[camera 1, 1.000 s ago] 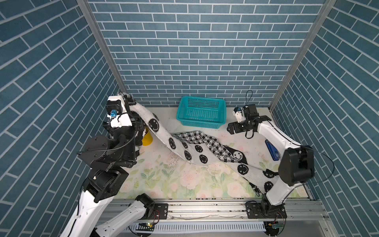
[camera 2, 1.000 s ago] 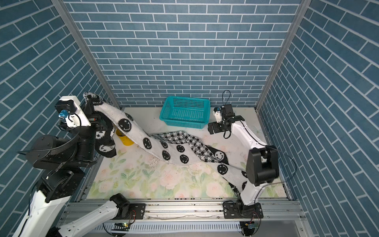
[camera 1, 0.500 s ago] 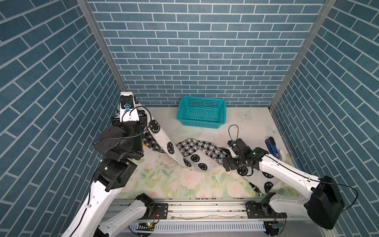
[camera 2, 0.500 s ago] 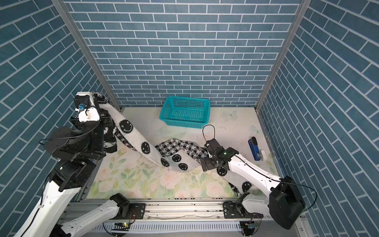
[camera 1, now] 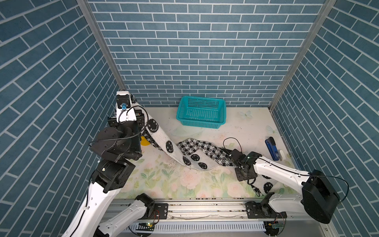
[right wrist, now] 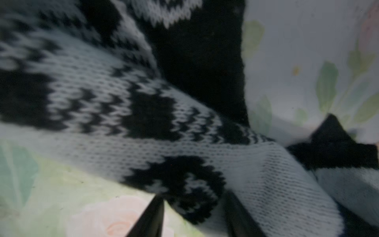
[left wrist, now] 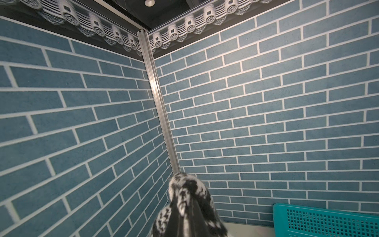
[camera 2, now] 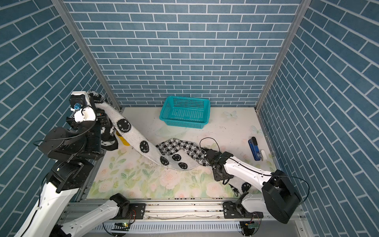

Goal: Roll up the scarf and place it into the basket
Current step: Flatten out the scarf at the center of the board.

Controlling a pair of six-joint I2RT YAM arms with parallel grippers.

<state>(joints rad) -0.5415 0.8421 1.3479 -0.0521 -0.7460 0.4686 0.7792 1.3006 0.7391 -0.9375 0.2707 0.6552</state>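
Both top views sit high at the front and face down toward the back wall, showing you the whole flowered tabletop [camera 1: 160,184], the rectangular teal mesh plastic basket [camera 1: 200,123] and the black-and-white knitted scarf [camera 1: 164,135]. Your left wrist camera faces up into the blue brick-pattern wall corner [left wrist: 156,98], sharing only the basket [left wrist: 328,221] and scarf [left wrist: 188,195]. Your right wrist camera hangs very close over the scarf [right wrist: 123,123] and tabletop [right wrist: 297,51], and its picture is blurred.

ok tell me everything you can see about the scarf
The scarf is a long, soft black-and-white knit with smiley faces and a houndstooth band. It is unrolled: the shut left gripper holds it bunched near one end, high in the back corner, and the rest slopes down onto the floral table and runs under the right arm. The right gripper straddles a fold by the check band; whether it is pinched is unclear.
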